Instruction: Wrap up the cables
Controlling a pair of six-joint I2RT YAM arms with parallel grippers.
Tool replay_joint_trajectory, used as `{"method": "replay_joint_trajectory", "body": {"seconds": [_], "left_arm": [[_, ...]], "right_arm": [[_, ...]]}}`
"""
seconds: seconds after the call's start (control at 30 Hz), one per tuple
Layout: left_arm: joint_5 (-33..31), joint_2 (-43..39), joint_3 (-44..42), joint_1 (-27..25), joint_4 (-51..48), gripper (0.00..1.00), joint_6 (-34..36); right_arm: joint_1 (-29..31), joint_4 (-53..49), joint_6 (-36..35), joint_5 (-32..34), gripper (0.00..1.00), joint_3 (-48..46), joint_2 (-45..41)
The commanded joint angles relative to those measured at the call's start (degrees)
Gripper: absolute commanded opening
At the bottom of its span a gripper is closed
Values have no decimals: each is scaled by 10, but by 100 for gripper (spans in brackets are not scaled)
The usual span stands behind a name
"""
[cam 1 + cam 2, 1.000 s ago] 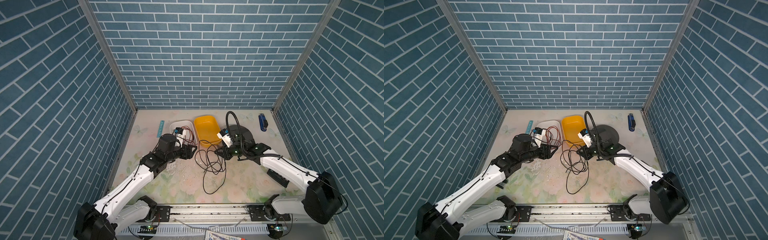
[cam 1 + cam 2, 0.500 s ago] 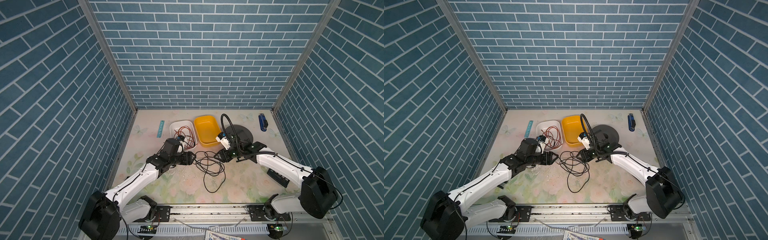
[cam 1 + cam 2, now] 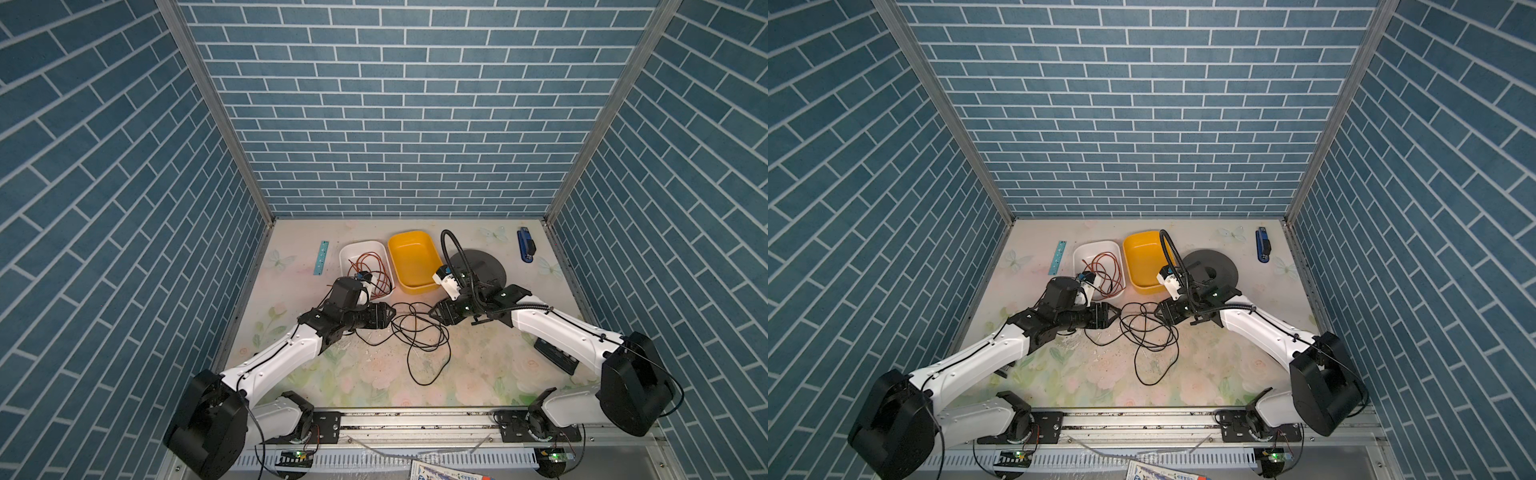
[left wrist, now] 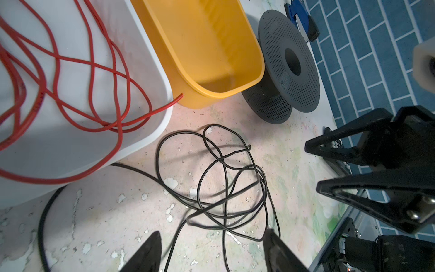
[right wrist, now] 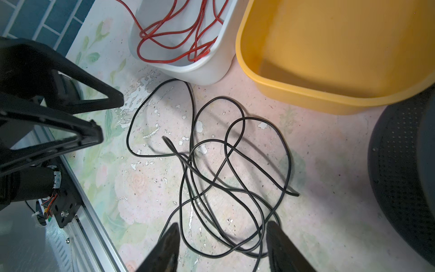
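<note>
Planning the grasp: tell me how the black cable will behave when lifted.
The black cable is probably floppy: it lies in loose, overlapping loops. Lifted at one point, the rest would likely dangle and snag where strands cross. String-thin, so likely light.

- The desk (image 3: pixel 374 374) under me has a pale floral top, with paint flaked off in white patches around the middle.
- The black cable (image 3: pixel 415 332) sprawls loose in the middle. Its loops cross each other, one reaches the foot of the white tub (image 3: pixel 343 266), and one long loop trails towards the near edge.
- The white tub and the yellow tub (image 3: pixel 413 257) stand side by side behind the cable.
- A dark grey spool (image 3: pixel 486 266) sits on its flange just beside the yellow tub.
- A blue stapler (image 3: pixel 525 245) lies in the far right corner, well apart.
- A light blue strip (image 3: pixel 321 257) lies flat, left of the white tub.
- A flat black box (image 3: pixel 555 355) lies near the right edge, only partly in view.
</note>
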Motion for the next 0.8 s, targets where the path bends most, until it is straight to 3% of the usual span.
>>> {"method": "replay_joint_trajectory", "body": {"seconds": [0.0,0.1,0.4,0.63,0.7,0.77], "left_arm": [[1,36,35,-24,8,69,25],[-69,78,86,-69,-63,71,85],[-121,171,139,-97,-80,70,133],[-139,208,157,-114,-84,59,152],[-140,218,165,-115,-90,51,152],[-140,219,174,-116,-95,38,151]], "right_arm": [[4,-5,13,32,59,-15,18],[4,0,34,54,61,-29,17],[3,27,69,78,69,-72,-24],[-12,24,72,97,81,-92,-64],[-22,25,75,97,82,-96,-78],[-31,25,82,102,81,-97,-92]]}}
